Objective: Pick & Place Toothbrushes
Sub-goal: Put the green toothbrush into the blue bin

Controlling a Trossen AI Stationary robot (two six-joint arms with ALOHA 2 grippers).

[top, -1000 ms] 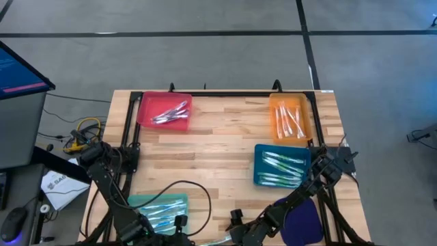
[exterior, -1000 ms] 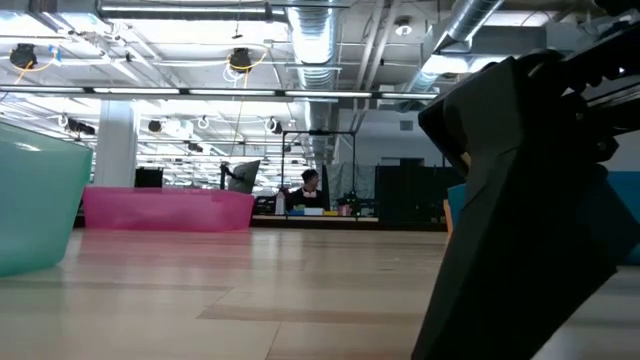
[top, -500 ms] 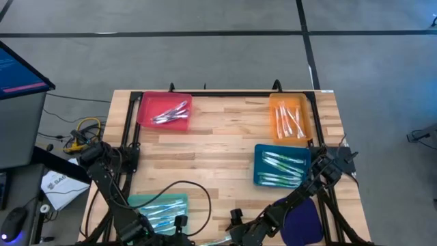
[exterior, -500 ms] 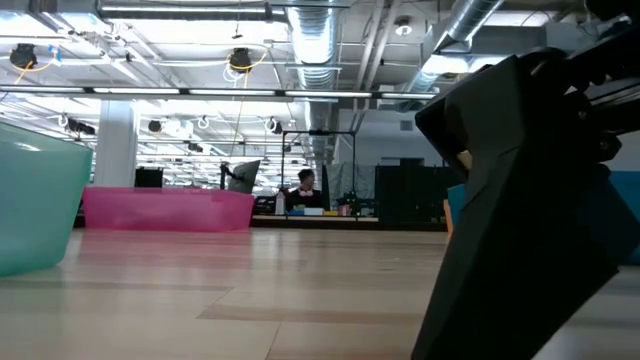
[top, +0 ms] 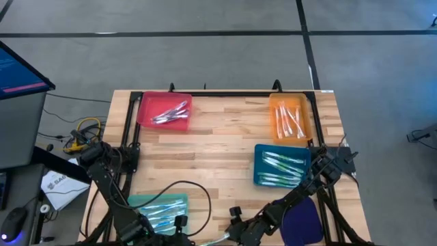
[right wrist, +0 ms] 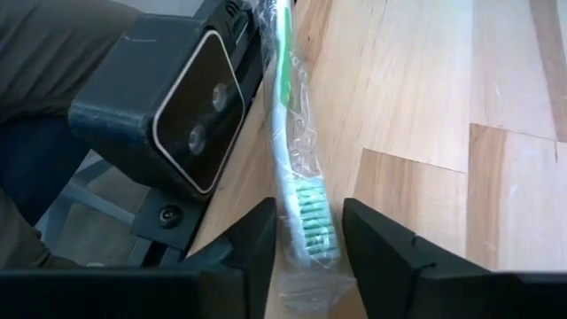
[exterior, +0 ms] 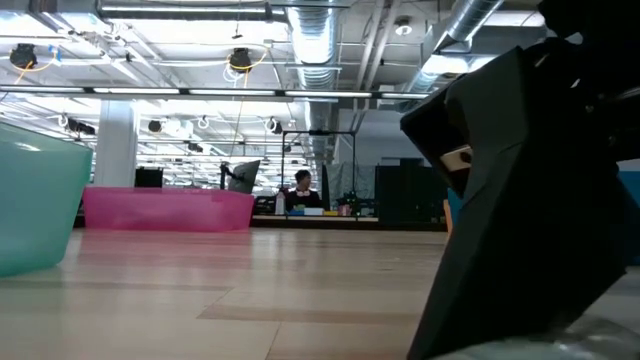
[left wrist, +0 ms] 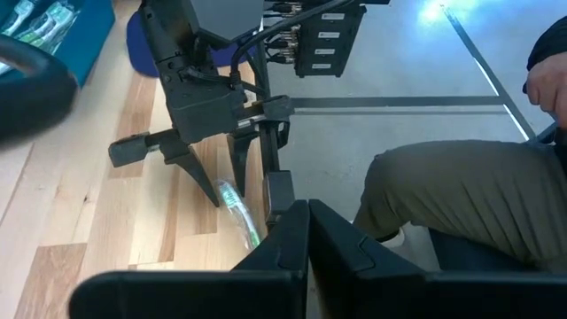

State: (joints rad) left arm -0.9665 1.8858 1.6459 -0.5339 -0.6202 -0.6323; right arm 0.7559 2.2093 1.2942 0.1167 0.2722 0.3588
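Note:
A toothbrush (right wrist: 297,177) with green bristles, in a clear wrapper, lies flat along the table's near edge (top: 217,238). My right gripper (right wrist: 306,235) reaches down to it from the table's right and is closing on its bristle end. The left wrist view shows that gripper (left wrist: 221,173) over the brush (left wrist: 237,208). My left gripper (left wrist: 307,226) hangs shut and empty above the near left part of the table (top: 179,224). More toothbrushes lie in the pink tray (top: 165,111), the orange tray (top: 290,117), the blue tray (top: 281,166) and the teal tray (top: 157,205). My right gripper has the toothbrush's bristle end (right wrist: 310,221) between its two fingers (right wrist: 257,244), which meet the clear wrapper on both sides. The fingers slant down from the table's right and far side and lie across the brush. The brush lies flat on the table, its handle (right wrist: 282,80) running along the near edge.
A dark purple tray (top: 300,222) lies under my right arm. A small camera block (right wrist: 168,97) is fixed at the near edge beside the brush. A seated person's legs (left wrist: 461,195) are close to that edge. A black cable (top: 198,191) loops across the near middle.
My right gripper's fingers have drawn together about the toothbrush's bristle end, while the arm has kept its place. The toothbrush still lies on the table.

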